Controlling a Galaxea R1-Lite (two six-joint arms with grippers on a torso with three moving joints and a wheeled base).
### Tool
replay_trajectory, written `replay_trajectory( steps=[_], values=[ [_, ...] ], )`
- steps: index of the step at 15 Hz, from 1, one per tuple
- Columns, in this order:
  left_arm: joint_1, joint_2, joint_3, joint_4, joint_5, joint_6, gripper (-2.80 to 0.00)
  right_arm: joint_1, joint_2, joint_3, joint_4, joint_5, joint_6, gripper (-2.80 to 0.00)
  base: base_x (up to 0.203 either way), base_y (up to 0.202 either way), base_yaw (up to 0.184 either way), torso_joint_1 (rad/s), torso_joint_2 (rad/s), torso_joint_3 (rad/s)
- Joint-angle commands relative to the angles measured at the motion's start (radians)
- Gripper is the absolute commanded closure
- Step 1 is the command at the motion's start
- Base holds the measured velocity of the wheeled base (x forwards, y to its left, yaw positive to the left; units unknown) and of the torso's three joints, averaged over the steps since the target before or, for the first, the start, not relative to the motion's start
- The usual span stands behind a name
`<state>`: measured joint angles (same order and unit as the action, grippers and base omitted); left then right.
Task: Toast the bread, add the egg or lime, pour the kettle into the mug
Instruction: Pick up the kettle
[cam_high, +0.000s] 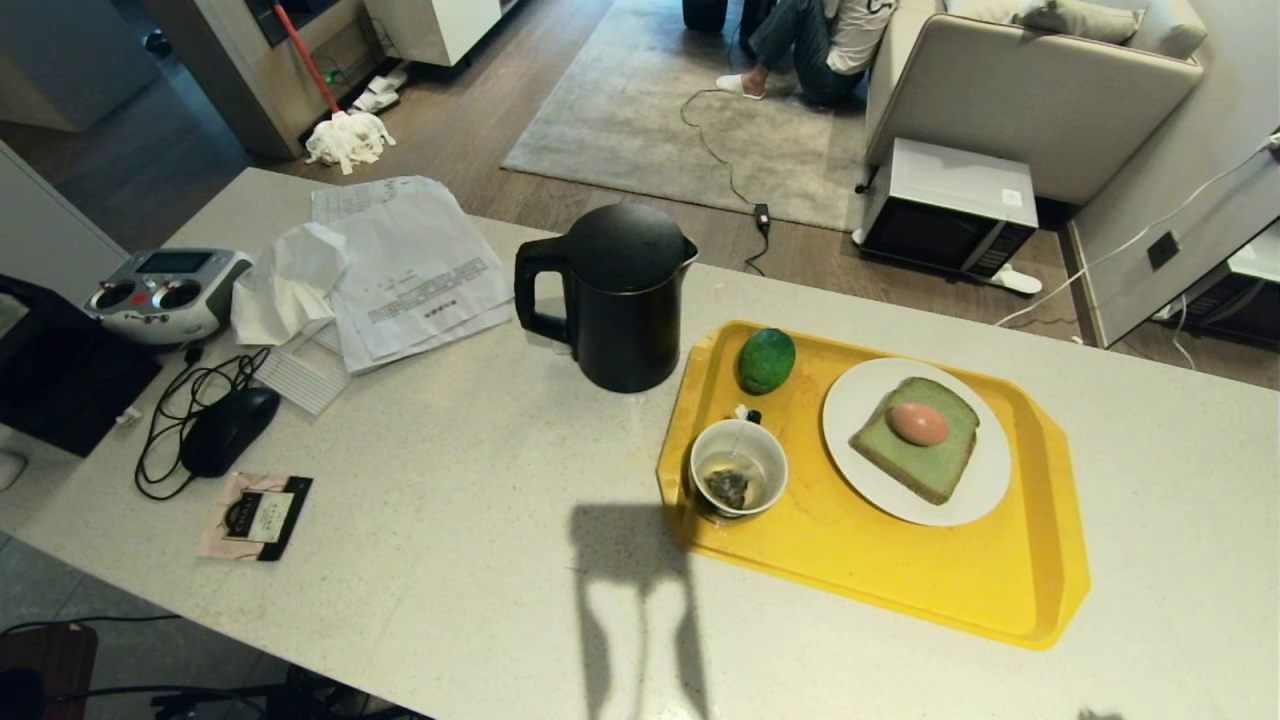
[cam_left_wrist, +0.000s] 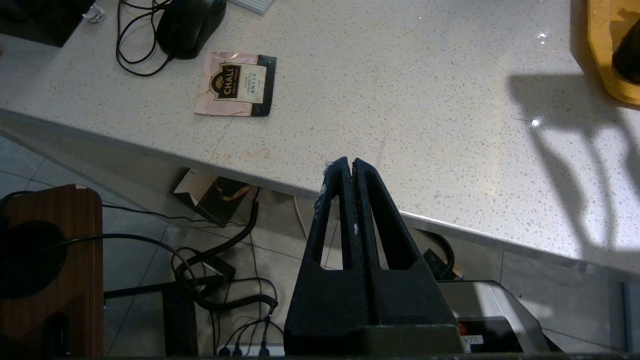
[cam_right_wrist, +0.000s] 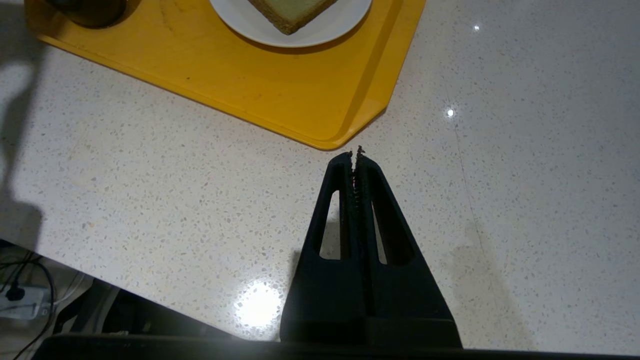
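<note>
- Speckled pale stone tabletop carries everything; a yellow tray lies on its right half, long axis running from 10 to 4 o'clock in the head view.
- The kettle stands upright just off the tray's 10 o'clock corner, handle toward 9 o'clock, spout toward 3.
- A white plate on the tray holds the bread, with the egg resting on top of the slice.
- The mug sits at the tray's near-left edge with a teabag inside; the lime lies at 12 o'clock from it.
- Right gripper, fingers pressed together and holding nothing, hovers over the tabletop just off the tray's near corner; the plate lies ahead of it at 11 o'clock, so this arm looks nearer the tray's things.
- Left gripper, fingers likewise closed and empty, hangs at the tabletop's near edge, well apart from the kettle, judged its likelier target.
</note>
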<state>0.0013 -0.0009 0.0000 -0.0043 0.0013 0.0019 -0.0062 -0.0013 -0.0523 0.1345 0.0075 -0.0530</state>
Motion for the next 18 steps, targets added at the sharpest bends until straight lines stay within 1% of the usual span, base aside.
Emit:
replay_trajectory(
  steps=[1,18],
  values=[
    [0.0,-0.001,0.0,0.0,0.0,0.0,0.0,0.0,0.001,0.0,0.001,0.0,-0.001,0.0,0.0,0.0,0.0,0.0,0.0,0.0],
    [0.0,-0.001,0.0,0.0,0.0,0.0,0.0,0.0,0.001,0.0,0.001,0.0,-0.001,0.0,0.0,0.0,0.0,0.0,0.0,0.0]
  ],
)
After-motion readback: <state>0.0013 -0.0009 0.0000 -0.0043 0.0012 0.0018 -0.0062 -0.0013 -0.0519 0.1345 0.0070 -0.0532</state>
